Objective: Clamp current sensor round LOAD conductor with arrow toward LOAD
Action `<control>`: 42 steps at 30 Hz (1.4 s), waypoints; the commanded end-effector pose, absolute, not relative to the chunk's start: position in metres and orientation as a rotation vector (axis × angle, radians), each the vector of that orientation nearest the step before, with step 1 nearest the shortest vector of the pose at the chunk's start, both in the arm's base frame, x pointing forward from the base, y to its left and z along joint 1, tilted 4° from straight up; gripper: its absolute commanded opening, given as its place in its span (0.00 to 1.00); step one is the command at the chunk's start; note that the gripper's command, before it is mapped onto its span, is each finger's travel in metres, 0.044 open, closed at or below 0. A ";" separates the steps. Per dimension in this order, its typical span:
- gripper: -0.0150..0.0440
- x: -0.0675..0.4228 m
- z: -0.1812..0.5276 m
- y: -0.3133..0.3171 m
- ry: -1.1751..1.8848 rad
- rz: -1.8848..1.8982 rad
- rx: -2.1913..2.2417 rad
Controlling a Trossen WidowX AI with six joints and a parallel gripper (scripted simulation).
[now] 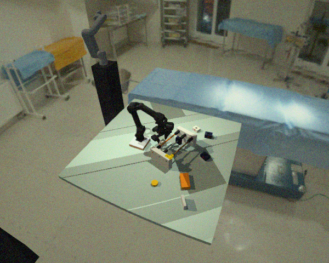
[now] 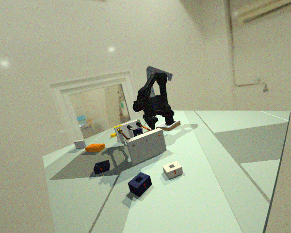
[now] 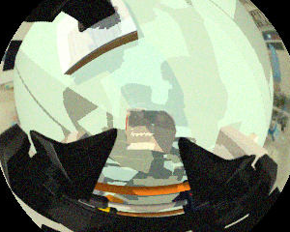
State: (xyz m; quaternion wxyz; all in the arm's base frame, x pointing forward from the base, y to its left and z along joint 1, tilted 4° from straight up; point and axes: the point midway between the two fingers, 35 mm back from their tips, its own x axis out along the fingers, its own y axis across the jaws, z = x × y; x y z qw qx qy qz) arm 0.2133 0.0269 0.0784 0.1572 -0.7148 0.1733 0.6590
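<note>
A: Table point(image 1: 102, 170) first. What is seen on it?

B: A fixture of two white blocks point(image 1: 160, 156) is noted mid-frame in the top view, with three rods point(image 1: 166, 139) strung between them. The rods' long axis runs from lower left to upper right. Loose blue and white boxes and an orange slab are scattered to the right and below.

A: Arm?

B: It is folded over from its base plate point(image 1: 139, 143) at the left. The gripper point(image 1: 156, 138) is held low at the rod nearest that plate.

A: Jaws?

B: Fairly wide. In the wrist view an orange rod point(image 3: 141, 188) is seen crossing the gap low in frame, between the fingers. Nothing is seen gripped, so it is judged empty.

A: Sensor?

B: A greyish block is seen in the wrist view, between the fingertips, and is taken as the sensor. That is a judgement. Whether it is latched cannot be told, and its arrow is too small to read.

A: Key relation?

B: The sensor lies between the fingertips, on the base-plate side of the nearest rod. A yellow tag point(image 1: 168, 155) is seen lower right on the near block, by the farthest rod. It is likely the LOAD marker, but the text is unreadable.
</note>
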 end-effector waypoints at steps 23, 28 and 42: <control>0.25 0.217 0.116 0.030 0.496 1.887 -2.047; 0.25 0.216 0.139 0.031 0.496 1.889 -2.047; 0.25 0.204 0.199 0.032 0.497 1.895 -2.047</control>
